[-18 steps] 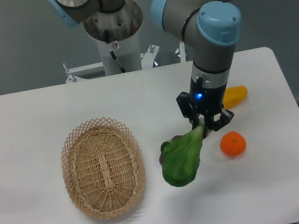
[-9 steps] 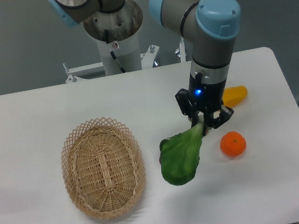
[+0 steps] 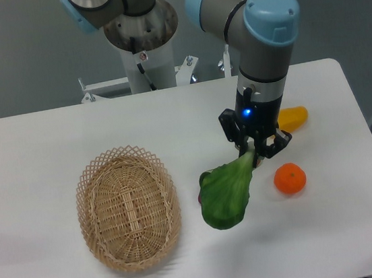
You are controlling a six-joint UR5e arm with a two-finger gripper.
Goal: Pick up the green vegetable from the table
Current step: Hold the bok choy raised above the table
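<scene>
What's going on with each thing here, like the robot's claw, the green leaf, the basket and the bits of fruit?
gripper: shut on the pale stem of the green vegetable.
green vegetable: held by its stem, leaf hanging down to the left.
basket: empty, resting upright on the table.
orange: resting on the table, untouched.
yellow piece: lying on the table, partly hidden behind the arm.
purple piece: almost wholly hidden behind the leaf.

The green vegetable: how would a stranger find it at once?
On the white table, look right of the wicker basket, under the arm's pincer. The green vegetable hangs there by its pale stem, the only leafy, dark-green thing, unlike the round orange beside it.
</scene>
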